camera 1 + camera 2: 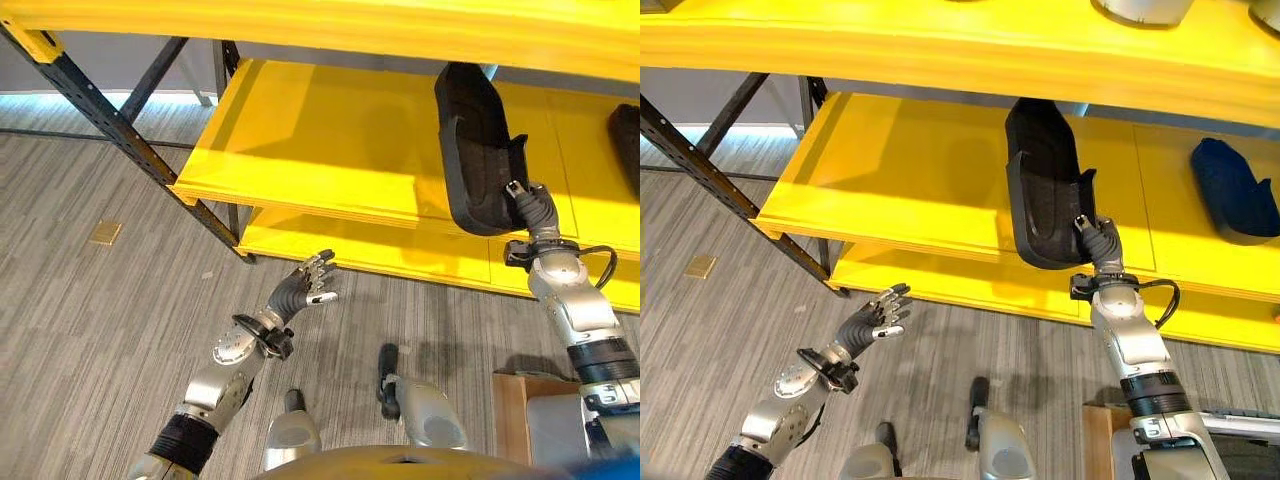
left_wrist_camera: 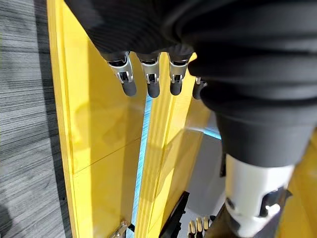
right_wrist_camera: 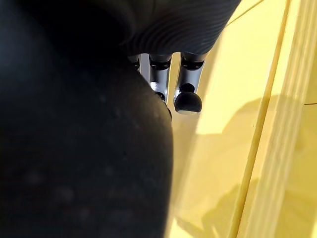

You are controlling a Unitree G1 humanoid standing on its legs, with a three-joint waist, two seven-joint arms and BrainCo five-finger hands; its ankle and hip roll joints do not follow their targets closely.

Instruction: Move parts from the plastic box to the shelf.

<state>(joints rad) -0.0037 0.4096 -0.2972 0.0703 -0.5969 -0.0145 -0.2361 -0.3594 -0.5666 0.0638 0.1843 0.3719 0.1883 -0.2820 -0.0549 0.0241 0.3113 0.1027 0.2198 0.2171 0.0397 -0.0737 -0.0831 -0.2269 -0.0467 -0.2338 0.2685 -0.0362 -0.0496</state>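
Note:
A long black moulded part [image 1: 475,150] is held tilted above the middle board of the yellow shelf [image 1: 300,150], its near end over the board's front edge. My right hand [image 1: 537,212] holds that near end, fingers curled on it; in the right wrist view the part [image 3: 74,148] lies against the fingers [image 3: 188,96]. A second dark part [image 1: 1235,190] lies further right on the same board. My left hand [image 1: 305,285] hovers open over the floor in front of the lower board, fingers [image 2: 148,79] straight and holding nothing.
A black perforated upright and brace [image 1: 110,120] stand at the shelf's left end. The top board's front edge [image 1: 940,55] overhangs the middle one, with pale objects [image 1: 1140,10] on it. A brown box corner [image 1: 515,400] sits by my right side. A brass floor plate [image 1: 105,233] lies left.

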